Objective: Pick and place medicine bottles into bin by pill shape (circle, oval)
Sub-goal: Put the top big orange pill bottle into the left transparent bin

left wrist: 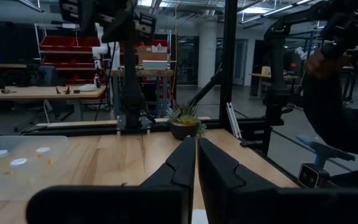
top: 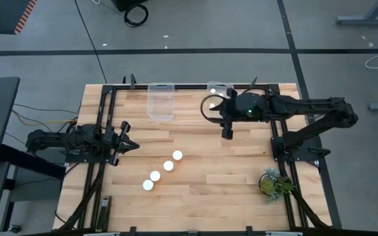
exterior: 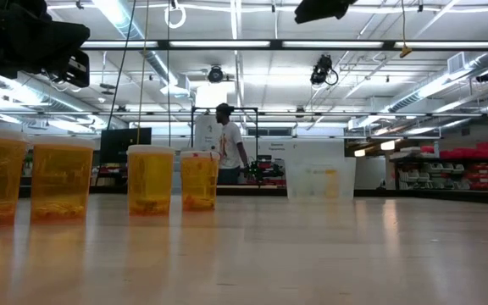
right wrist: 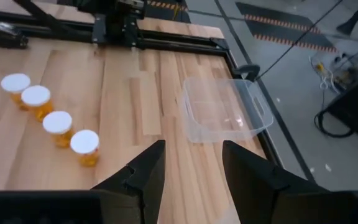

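Four medicine bottles [top: 163, 170] with white caps stand in a slanting row on the wooden bench [top: 195, 190], near its front middle, each just beside the next; seen level across the bench they show as amber cylinders with pale lids, all upright. Two clear bins sit at the far edge of the bench: one empty bin [top: 161, 100] stands open to the left of the right arm, and a second bin [top: 219, 87] lies partly hidden under that arm. In the left wrist view the second bin holds at least three small bottles [left wrist: 18, 163], though their count beyond that is hard to read. The left hand [top: 134, 145] hangs above the left side of the bench, its fingers clenched together on nothing, pointing toward the middle and well apart from the bottle row. The right hand [top: 228, 134] hangs above the far middle of the bench by the second bin, its fingers spread apart and carrying nothing. A small potted plant [top: 272, 183] sits at the right front corner. A person [exterior: 226, 142] stands in the room beyond the bench.
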Robot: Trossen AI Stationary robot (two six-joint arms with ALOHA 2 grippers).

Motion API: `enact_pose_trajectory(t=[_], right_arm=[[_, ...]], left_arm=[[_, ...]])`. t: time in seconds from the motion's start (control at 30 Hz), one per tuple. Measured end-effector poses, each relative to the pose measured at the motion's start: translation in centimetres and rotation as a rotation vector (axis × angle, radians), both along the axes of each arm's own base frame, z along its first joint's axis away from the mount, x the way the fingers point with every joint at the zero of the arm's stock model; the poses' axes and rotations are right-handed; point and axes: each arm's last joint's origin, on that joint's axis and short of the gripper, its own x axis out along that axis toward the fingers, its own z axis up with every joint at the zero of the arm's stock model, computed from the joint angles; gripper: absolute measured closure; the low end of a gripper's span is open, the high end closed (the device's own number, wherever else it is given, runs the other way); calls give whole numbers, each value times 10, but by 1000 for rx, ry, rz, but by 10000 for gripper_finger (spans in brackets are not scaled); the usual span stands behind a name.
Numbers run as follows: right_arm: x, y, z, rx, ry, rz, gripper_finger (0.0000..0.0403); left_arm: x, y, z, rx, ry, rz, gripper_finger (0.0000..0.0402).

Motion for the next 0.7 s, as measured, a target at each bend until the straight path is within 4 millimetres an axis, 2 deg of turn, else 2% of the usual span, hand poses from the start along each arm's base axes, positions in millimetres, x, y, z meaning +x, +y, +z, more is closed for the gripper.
enact_pose_trajectory(t=[0.37,0.7], right_arm=[[-22,0,-14,-62,-98,33,237],[-35,1,-2,-74,-157,46,237]], left_arm=[[0,0,0,0,0,0,366],[0,0,0,0,0,0,374]])
